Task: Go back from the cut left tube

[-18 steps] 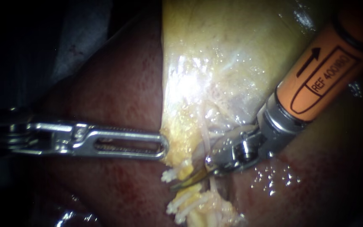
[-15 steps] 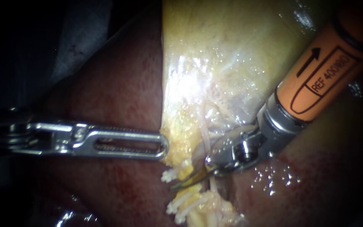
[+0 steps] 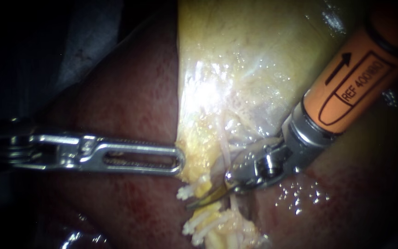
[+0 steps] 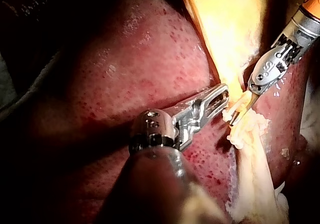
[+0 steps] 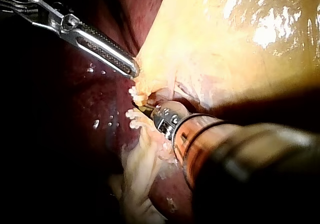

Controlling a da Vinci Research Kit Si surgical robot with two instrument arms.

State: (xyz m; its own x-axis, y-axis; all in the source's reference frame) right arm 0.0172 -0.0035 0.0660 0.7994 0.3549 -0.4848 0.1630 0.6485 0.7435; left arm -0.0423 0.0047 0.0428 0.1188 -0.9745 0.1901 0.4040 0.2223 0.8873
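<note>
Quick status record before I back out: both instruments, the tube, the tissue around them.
left instrument: jaws shut on the gallbladder edge
right instrument: tip lies between the cut ends, not yet withdrawn
cut tube: two frayed white ends, apart
liver: under both instruments

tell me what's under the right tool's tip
The right tool points over the gap between two pale frayed tube ends, on red liver. Tissue directly beneath its metal body is hidden.
</note>
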